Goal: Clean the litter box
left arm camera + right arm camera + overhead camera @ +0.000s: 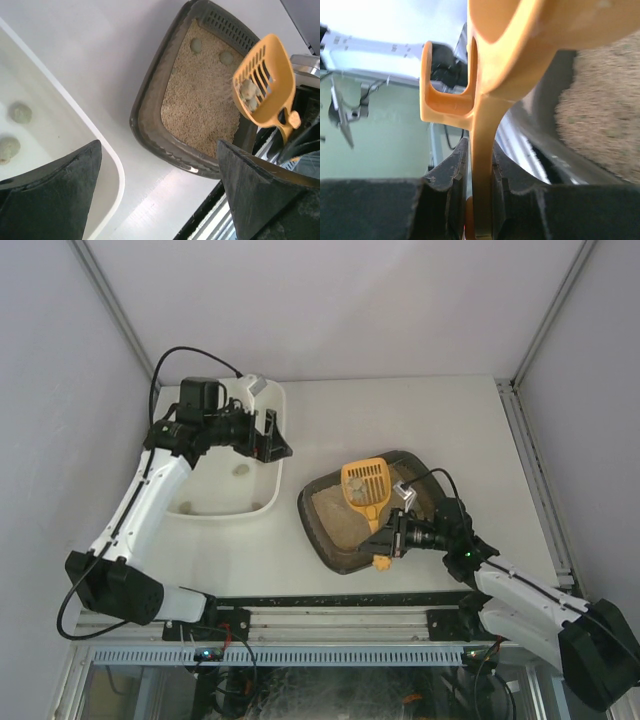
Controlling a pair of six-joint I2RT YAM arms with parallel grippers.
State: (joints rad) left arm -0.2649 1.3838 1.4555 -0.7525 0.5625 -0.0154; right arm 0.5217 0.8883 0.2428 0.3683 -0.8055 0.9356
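Far left: my left gripper [270,435] hangs over the white tub [268,502], jaws spread wide, nothing btwn them. In the left wrist view both fingers [55,195] sit at the bottom corners w/ the tub's rim [75,117] passing under the gap. The tub stands at the table's [400,410] back-left part. Three grey-green clumps [20,112] lie on its floor, close together but apart.

Middle: the litter box [320,540] sits on the table just right of the tub, not touching it, turned at an angle to the table edge. It is a dark tray w/ rounded corners, and beige litter [200,110] covers its floor. Two more clumps [196,46] rest on the litter near the slotted end of the box.

Over the box: an orange scoop [365,483], lifted clear of the litter, head tilted. In the left wrist view a few pale lumps [248,90] lie in its slotted head [262,75].

Right: my right gripper [385,538] is at the box's right rim, clenched on the scoop's handle. The right wrist view has the flat handle [485,110] squeezed upright btwn my two black pads [445,175], w/ its hang-loop sticking out to one side. Litter and the box's dark wall are blurred behind it.
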